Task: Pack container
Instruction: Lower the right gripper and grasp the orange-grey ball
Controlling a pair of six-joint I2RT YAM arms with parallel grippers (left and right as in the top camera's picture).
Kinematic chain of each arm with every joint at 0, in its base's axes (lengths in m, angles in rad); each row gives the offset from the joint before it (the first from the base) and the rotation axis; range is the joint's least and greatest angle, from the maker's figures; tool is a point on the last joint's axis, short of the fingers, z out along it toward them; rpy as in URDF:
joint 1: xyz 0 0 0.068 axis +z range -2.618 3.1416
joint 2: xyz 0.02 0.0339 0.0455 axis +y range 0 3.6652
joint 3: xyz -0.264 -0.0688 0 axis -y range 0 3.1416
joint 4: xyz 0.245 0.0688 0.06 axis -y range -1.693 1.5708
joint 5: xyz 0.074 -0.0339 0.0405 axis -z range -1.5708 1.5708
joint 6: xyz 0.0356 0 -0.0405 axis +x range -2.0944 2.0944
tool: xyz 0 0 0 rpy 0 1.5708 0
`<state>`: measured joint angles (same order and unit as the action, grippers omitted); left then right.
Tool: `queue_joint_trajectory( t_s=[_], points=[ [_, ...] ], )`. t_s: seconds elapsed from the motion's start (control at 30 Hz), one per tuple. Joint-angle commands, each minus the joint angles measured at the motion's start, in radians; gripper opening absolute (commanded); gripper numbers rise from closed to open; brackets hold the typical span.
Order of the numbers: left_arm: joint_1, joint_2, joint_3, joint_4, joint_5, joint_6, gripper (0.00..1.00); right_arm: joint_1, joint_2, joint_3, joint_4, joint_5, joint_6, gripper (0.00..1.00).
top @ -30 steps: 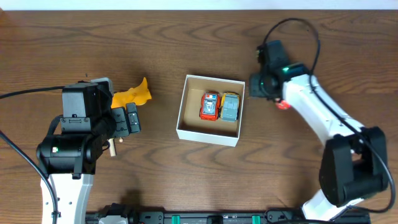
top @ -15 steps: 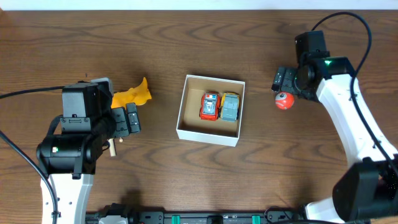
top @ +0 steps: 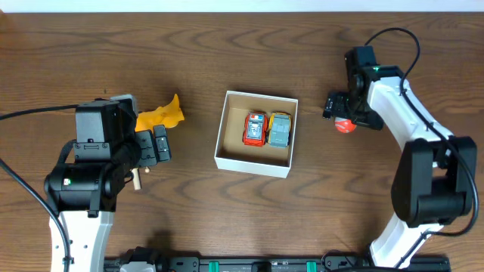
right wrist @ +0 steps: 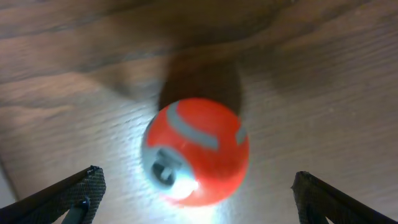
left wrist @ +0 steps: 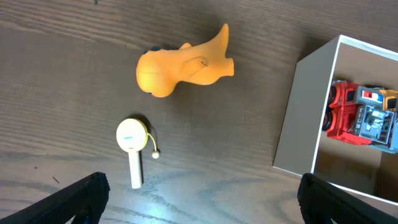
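The container (top: 221,137), a white square box with a brown inside, sits mid-table and holds a red toy car (top: 255,128) beside a grey-yellow one (top: 280,130). To its right a red ball (top: 345,126) lies on the wood. My right gripper (top: 340,112) hangs open just over it. In the right wrist view the ball (right wrist: 196,143) lies between the spread fingers of that gripper (right wrist: 198,183), touching neither. My left gripper (top: 153,145) is open and empty near an orange toy (top: 161,115). The left wrist view shows that gripper (left wrist: 202,199) below the orange toy (left wrist: 180,65), with the container's wall (left wrist: 297,118) at right.
A small white stick with a round head (left wrist: 132,143) lies on the table just below the orange toy, close to my left gripper's fingers. The right arm's black cable (top: 393,38) loops above its wrist. Dark wood surrounds the container on all sides.
My right gripper has swung from the container's right edge out to the red ball and now hangs over it, jaws wide. The left arm and the toys have not moved.
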<state>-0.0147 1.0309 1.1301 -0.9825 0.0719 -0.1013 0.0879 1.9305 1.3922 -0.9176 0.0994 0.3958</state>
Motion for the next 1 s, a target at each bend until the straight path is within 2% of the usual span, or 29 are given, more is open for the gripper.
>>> queue_joint_trajectory(
  t_s=[0.0,0.13,0.23,0.3,0.37,0.43,0.5,0.63,0.77,0.83,0.97],
  points=[
    [0.004,0.002,0.003,-0.001,0.0,-0.002,0.98,-0.024,0.035,-0.002,0.015,-0.033,-0.031,0.98],
    [0.004,0.002,0.003,-0.001,0.0,-0.002,0.98,-0.029,0.053,-0.002,0.02,-0.033,-0.031,0.88],
    [0.004,0.002,0.003,-0.001,0.0,-0.002,0.98,-0.029,0.055,-0.002,0.02,-0.032,-0.031,0.7],
    [0.004,0.002,0.003,-0.001,0.0,-0.002,0.98,-0.029,0.055,-0.002,0.019,-0.032,-0.031,0.54],
    [0.004,0.002,0.003,-0.002,0.0,-0.002,0.98,-0.029,0.055,-0.002,0.018,-0.033,-0.031,0.44],
    [0.004,0.002,0.003,-0.002,0.0,-0.002,0.98,-0.029,0.055,-0.002,0.016,-0.033,-0.031,0.39],
    [0.004,0.002,0.003,-0.002,0.0,-0.002,0.98,-0.029,0.055,-0.002,0.013,-0.033,-0.031,0.38],
    [0.004,0.002,0.003,-0.002,0.0,-0.002,0.98,-0.029,0.055,-0.002,0.011,-0.033,-0.032,0.22],
    [0.004,0.002,0.003,-0.001,-0.001,-0.002,0.98,-0.029,0.055,-0.001,0.008,-0.033,-0.038,0.16],
    [0.004,0.002,0.003,-0.001,0.0,-0.002,0.98,-0.028,0.053,-0.001,0.003,-0.039,-0.038,0.01],
    [0.004,0.002,0.003,-0.001,0.0,-0.002,0.98,-0.014,0.02,0.002,-0.01,-0.055,-0.038,0.01]
  ],
)
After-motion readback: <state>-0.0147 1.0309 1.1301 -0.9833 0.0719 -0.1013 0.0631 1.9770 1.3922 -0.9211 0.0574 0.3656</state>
